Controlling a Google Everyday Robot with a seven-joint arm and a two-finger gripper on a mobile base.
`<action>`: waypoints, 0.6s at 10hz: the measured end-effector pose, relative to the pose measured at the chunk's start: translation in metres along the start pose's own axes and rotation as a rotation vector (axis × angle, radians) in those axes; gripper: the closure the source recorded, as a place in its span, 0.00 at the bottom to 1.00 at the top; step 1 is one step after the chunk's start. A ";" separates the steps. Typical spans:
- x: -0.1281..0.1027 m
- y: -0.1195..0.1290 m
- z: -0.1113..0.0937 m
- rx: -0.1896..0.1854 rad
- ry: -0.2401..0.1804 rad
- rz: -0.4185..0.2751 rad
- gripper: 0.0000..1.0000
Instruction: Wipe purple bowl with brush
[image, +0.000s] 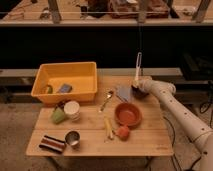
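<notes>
One arm was stretched in from the right edge, gripper (141, 85) at the back right of the wooden table (145, 142), directly over the purple bowl (139, 93). Jaws were pinched on the lower part of the brush (138, 65). Its white handle stood close to upright, tilted slightly right at the top, with the head end down at the bowl. Couldn't tell whether the head actually touched the bowl's inside.

The purple bowl sat near the table's rear edge, just beside a grey-blue flat item (123, 92) on its left, and behind the orange-red bowl (128, 114), apart from it. Metal spoon (107, 100) lay left of those. Yellow tub (65, 80) was at back left, metal cup (72, 138) at front left.
</notes>
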 end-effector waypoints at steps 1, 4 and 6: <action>-0.001 -0.001 -0.011 0.003 0.006 -0.001 0.83; -0.001 0.022 -0.050 -0.026 0.021 0.003 0.83; 0.001 0.041 -0.062 -0.066 0.027 -0.001 0.83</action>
